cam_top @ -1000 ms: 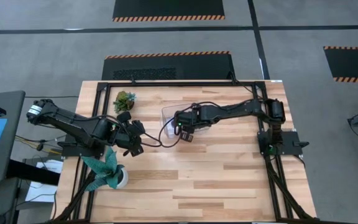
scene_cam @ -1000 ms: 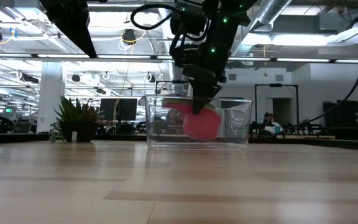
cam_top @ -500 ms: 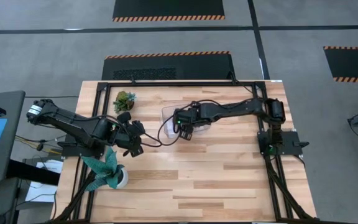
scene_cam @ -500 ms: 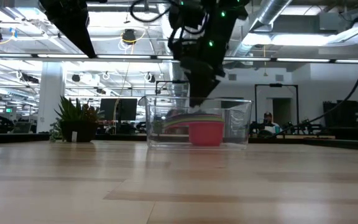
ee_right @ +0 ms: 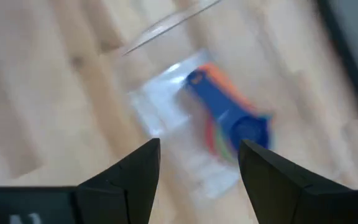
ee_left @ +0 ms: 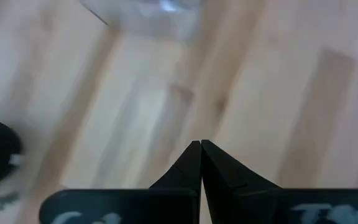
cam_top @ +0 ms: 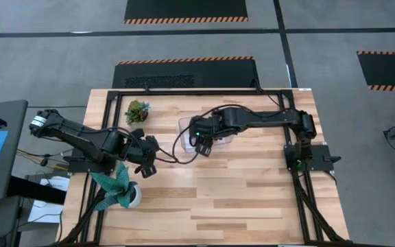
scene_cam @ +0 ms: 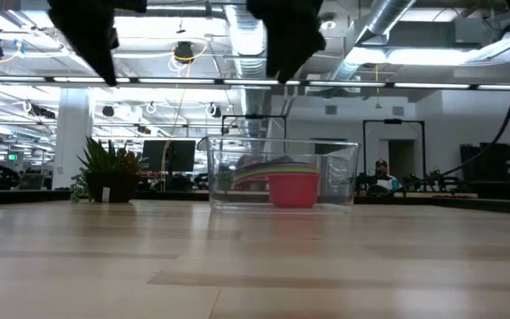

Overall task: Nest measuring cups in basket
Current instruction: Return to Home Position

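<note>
The clear basket (cam_top: 208, 127) stands on the table's far middle and shows in the low view as the basket (scene_cam: 282, 175). The measuring cups (scene_cam: 290, 184) sit nested inside it, the red one outermost with coloured rims above it. In the right wrist view the cups (ee_right: 229, 121) show a dark blue one on top and an orange handle behind it. My right gripper (ee_right: 197, 155) is open and hangs well above the basket, over its near edge (cam_top: 203, 144). My left gripper (ee_left: 201, 155) is shut and hovers over bare table at the left (cam_top: 148, 167).
A small green plant (cam_top: 137, 110) stands near the far left corner. A teal leafy plant in a white pot (cam_top: 120, 190) stands at the left edge, close to my left arm. Bare wood (cam_top: 238, 199) fills the near half and right of the table.
My right gripper let go of the red cup, which was tilted inside the basket and now sits upright with the others. The gripper then rose straight up, clear of the basket. My left gripper shifted a little toward the near edge.
</note>
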You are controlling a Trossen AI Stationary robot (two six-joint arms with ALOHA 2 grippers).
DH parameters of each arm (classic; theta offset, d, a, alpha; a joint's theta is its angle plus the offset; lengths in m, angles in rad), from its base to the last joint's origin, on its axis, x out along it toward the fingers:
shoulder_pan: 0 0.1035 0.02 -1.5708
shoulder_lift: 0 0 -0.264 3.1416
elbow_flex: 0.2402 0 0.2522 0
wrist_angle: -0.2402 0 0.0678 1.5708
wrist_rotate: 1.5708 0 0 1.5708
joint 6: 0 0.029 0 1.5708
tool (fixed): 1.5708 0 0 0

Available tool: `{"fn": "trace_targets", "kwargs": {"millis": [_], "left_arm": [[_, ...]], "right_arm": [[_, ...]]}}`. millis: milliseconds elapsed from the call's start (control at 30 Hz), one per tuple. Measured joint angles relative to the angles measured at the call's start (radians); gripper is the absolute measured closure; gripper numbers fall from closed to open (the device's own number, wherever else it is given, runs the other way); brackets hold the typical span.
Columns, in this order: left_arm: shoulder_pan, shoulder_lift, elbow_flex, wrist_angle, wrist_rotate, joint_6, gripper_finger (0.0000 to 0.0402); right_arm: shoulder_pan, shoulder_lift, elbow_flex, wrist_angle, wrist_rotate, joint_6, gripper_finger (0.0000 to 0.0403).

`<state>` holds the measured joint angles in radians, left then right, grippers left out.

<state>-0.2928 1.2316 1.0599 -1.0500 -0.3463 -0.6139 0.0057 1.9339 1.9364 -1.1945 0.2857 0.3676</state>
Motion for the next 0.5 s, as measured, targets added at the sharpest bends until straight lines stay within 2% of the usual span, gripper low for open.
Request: {"fn": "trace_targets", "kwargs": {"millis": [100,167,267,300,400,500], "left_arm": [[0.000,0.000,0.000,-0.047,0.136,0.023,0.0401],[-0.007,0.000,0.000,-0.084,0.257,-0.027,0.0401],[-0.032,0.000,0.000,-0.110,0.351,-0.041,0.0401],[-0.042,0.000,0.000,-0.128,0.382,-0.050,0.0401],[-0.070,-0.009,0.000,-0.217,0.519,0.020,0.0401],[-0.074,-0.102,-0.002,-0.200,0.529,-0.032,0.0401]], "right_arm": [[0.032,0.000,0.038,-0.050,-0.060,0.056,0.0164],[0.056,0.000,0.049,-0.047,-0.089,0.151,0.0164],[0.097,0.001,0.064,-0.078,-0.291,0.028,0.0164],[0.114,0.001,0.072,-0.082,-0.319,0.002,0.0164],[0.164,-0.027,0.083,-0.133,-0.318,-0.009,0.0165],[0.207,-0.096,0.084,-0.152,-0.271,-0.003,0.0165]]}}
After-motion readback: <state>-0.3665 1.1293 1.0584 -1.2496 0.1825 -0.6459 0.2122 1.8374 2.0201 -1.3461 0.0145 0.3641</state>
